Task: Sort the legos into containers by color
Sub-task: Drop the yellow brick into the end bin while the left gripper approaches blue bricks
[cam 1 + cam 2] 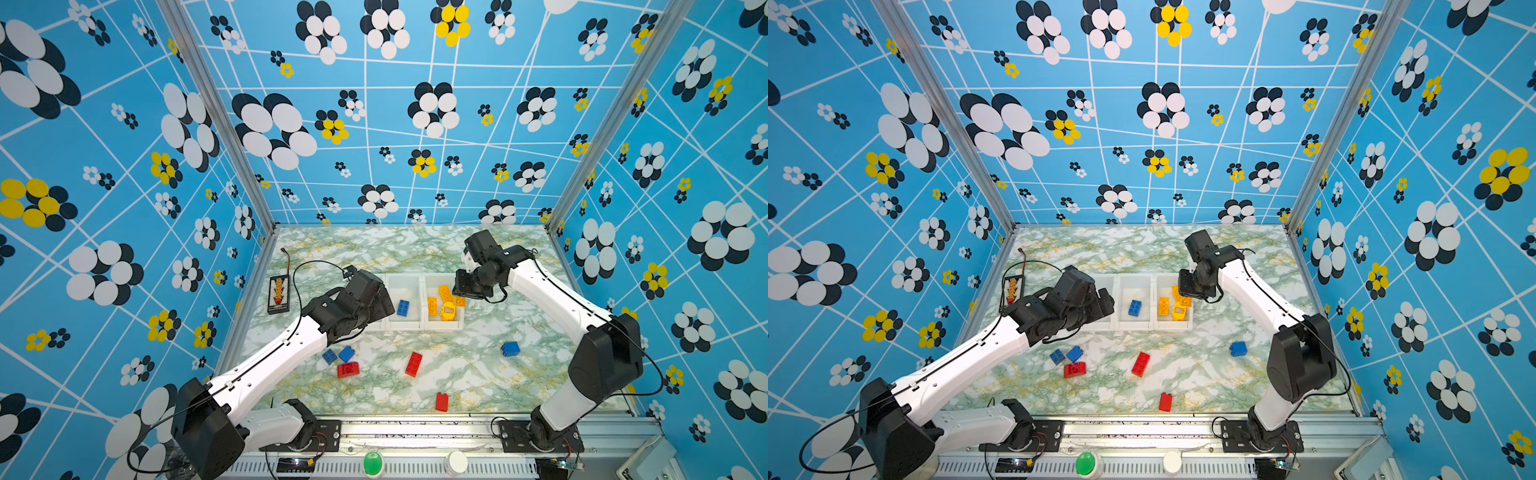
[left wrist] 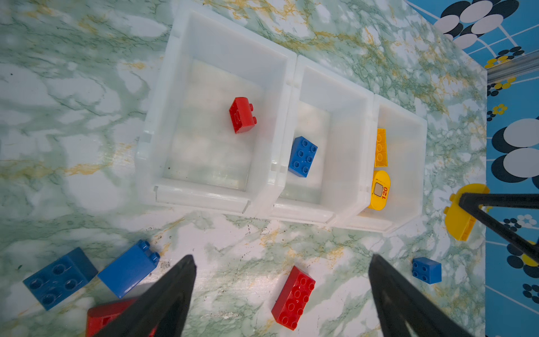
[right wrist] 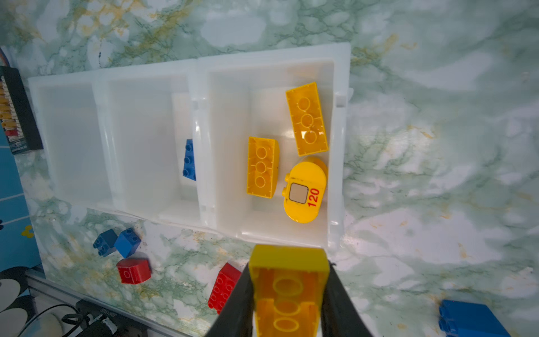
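The right gripper [image 3: 288, 267], clenched on a yellow brick [image 3: 287, 294], hangs over the bin of yellow legos [image 3: 338, 163], so lowering and releasing looks next; the left gripper [image 2: 281, 259] gapes empty above the leftmost bin [image 2: 159, 122].

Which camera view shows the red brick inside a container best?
The left wrist view: the red brick lies unobstructed in the end container. In both top views the left arm hides it. The right wrist view shows that container, but not the brick.
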Controlling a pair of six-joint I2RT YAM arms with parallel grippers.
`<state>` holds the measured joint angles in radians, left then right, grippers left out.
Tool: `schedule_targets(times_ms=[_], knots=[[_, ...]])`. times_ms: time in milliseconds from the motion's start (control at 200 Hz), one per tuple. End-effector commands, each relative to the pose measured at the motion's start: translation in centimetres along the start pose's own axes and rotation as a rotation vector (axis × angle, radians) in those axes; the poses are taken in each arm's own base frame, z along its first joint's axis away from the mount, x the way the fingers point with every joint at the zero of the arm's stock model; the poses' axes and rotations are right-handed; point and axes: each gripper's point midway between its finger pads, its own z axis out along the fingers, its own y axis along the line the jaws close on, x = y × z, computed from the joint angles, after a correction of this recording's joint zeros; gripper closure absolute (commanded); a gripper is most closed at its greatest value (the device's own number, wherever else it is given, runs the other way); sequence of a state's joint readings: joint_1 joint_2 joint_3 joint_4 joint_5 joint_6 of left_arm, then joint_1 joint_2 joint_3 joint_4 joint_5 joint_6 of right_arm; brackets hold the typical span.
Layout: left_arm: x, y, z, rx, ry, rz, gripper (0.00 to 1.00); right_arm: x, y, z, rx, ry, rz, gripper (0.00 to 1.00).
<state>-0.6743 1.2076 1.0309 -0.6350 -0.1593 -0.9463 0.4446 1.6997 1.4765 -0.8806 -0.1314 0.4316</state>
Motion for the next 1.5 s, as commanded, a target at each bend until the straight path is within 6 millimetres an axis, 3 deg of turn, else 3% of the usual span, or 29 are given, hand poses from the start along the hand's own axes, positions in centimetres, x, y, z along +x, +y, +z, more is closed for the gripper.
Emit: schedule_targets(times_ms=[0, 170, 200, 345, 505, 660, 815, 1189, 1494], knots=[[0.0, 2.0, -0.7, -0.055, -0.024, -0.024, 0.06, -0.7, 0.6, 1.5, 0.017, 0.023, -0.060, 0.79], [0.3, 3.4, -1.6, -0.073, -0.041, -0.050, 0.06, -1.1, 0.5, 5.1, 0.042, 0.086, -0.101, 0.78], [0.4, 3.6, -1.7, -0.078, -0.043, -0.054, 0.06, -2.1, 1.0, 5.0, 0.036, 0.065, -0.111, 0.78], [0.4, 4.5, -2.5, -0.093, -0.060, -0.067, 0.06, -2.4, 0.9, 6.6, 0.047, 0.095, -0.129, 0.77], [0.5, 5.3, -3.0, -0.111, -0.070, -0.081, 0.06, -2.5, 0.8, 7.1, 0.057, 0.107, -0.134, 0.66], [0.9, 5.9, -3.0, -0.124, -0.063, -0.082, 0.06, -2.6, 0.8, 6.6, 0.062, 0.102, -0.135, 0.50], [1.3, 6.3, -2.7, -0.139, -0.051, -0.076, 0.06, -2.5, 0.7, 6.2, 0.065, 0.095, -0.134, 0.41], [2.1, 7.2, -2.1, -0.187, -0.015, -0.058, 0.06, -2.7, 1.0, 4.2, 0.058, 0.064, -0.129, 0.39], [3.1, 8.7, -2.2, -0.249, 0.020, -0.053, 0.08, -1.5, 0.7, 2.2, 0.050, 0.049, -0.123, 0.36]])
